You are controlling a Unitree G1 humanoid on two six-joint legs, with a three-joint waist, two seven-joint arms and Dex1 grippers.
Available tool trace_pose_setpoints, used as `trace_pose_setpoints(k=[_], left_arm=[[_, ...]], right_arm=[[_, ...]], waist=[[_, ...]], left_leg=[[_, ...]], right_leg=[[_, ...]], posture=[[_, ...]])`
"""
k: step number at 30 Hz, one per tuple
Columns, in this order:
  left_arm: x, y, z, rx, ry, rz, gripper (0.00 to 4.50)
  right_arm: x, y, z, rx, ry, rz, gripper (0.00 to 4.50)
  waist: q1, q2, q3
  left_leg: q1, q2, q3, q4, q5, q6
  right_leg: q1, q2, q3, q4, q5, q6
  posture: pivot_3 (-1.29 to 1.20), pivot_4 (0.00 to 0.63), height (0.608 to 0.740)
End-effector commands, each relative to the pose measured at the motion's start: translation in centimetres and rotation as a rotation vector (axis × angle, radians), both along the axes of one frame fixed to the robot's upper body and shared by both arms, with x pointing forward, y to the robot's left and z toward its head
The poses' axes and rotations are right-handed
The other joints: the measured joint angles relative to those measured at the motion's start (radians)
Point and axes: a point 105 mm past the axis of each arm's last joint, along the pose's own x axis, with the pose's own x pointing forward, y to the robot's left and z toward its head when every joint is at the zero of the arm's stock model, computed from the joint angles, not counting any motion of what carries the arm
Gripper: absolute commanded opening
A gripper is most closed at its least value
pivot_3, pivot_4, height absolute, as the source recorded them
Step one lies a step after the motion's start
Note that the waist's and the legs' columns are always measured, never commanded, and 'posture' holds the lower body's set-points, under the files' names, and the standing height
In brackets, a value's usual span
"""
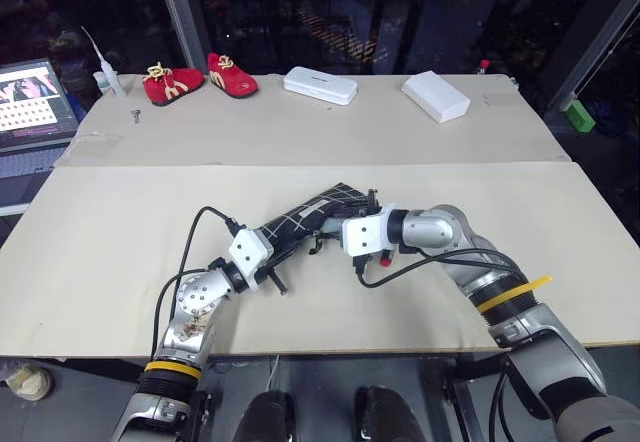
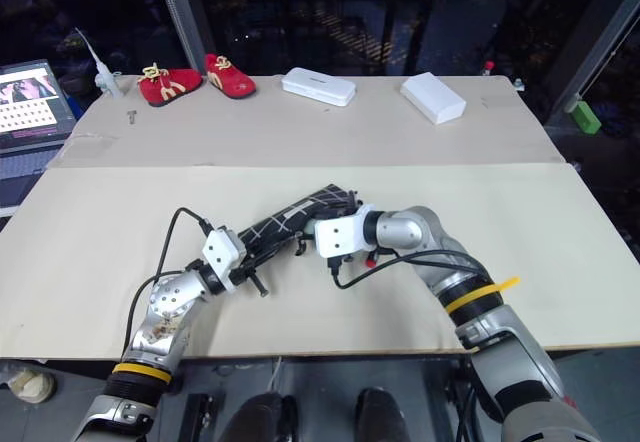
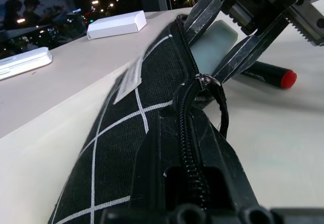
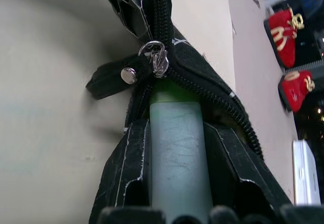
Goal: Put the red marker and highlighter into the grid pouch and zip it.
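The grid pouch, black with white lines, lies slanted in the middle of the table. My left gripper is shut on its near end, along the zipper. My right gripper is shut on the light-green highlighter. The highlighter's tip is pushed into the pouch's open mouth, just under the silver zipper pull and its black strap. The red marker lies on the table beside the pouch, just behind my right gripper's fingers; its red end peeks out under the right wrist.
At the table's back stand two red shoes, a white case and a white box. A laptop sits off the left edge. A small green block lies beyond the right edge.
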Motion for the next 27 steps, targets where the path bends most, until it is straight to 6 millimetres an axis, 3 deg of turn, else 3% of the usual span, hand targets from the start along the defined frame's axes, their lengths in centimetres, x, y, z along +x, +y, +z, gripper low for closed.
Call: trace_pose_setpoints(k=[1, 2, 4, 11, 19, 22, 27], left_arm=[[-0.4, -0.7, 1.6, -0.026, -0.063, -0.032, 0.0], [-0.4, -0.7, 1.6, -0.027, -0.062, -0.033, 0.0], [-0.5, -0.7, 1.6, -0.028, -0.062, -0.035, 0.0], [-0.4, -0.6, 2.1, -0.09, -0.04, -0.026, 0.0], [-0.6, -0.6, 2.4, -0.145, 0.023, -0.038, 0.0], [-0.6, -0.4, 2.2, -0.128, 0.023, -0.03, 0.0], [-0.6, -0.1, 1.8, -0.106, 0.03, -0.015, 0.0]], right_arm=[[-1.3, 2.0, 1.1, 0.03, -0.054, 0.117, 1.06], [-1.2, 1.9, 1.1, 0.033, -0.049, 0.112, 1.06], [-1.0, 1.5, 1.2, 0.056, -0.027, 0.086, 2.06], [-0.2, 0.5, 1.4, 0.059, -0.062, 0.059, 4.31], [-0.1, -0.8, 2.4, 0.102, -0.03, 0.043, 4.41], [-0.8, -2.8, 4.5, 0.255, 0.211, 0.002, 4.41], [-3.6, -6.6, 8.2, 0.502, 0.633, 0.007, 4.41]], waist=[[-0.001, 0.0, 0.0], [-0.001, 0.0, 0.0], [-0.001, 0.0, 0.0], [-0.003, 0.0, 0.0], [-0.002, 0.0, 0.0], [-0.001, 0.0, 0.0], [0.011, 0.0, 0.0]], left_leg=[[0.0, 0.0, 0.0, 0.0, 0.0, 0.0], [0.0, 0.0, 0.0, 0.0, 0.0, 0.0], [0.0, 0.0, 0.0, 0.0, 0.0, 0.0], [0.001, 0.0, 0.0, 0.0, 0.0, 0.0], [0.001, 0.0, 0.0, 0.0, 0.0, 0.0], [0.001, 0.001, -0.001, 0.0, 0.0, 0.0], [0.001, 0.002, -0.002, 0.0, 0.0, 0.001]], right_leg=[[0.0, 0.0, 0.0, 0.0, 0.0, 0.0], [0.0, 0.0, 0.0, 0.001, 0.0, 0.0], [0.0, 0.0, 0.0, 0.001, 0.0, 0.0], [0.0, 0.0, 0.001, 0.001, 0.0, 0.0], [0.0, 0.0, 0.001, 0.001, 0.0, 0.0], [0.0, 0.0, 0.001, 0.001, 0.0, 0.0], [0.0, -0.001, 0.0, 0.001, 0.0, 0.0]], posture=[[0.0, 0.15, 0.74], [0.0, 0.15, 0.74], [0.0, 0.15, 0.74], [0.0, 0.15, 0.74], [0.0, 0.15, 0.74], [0.0, 0.15, 0.74], [0.0, 0.15, 0.74]])
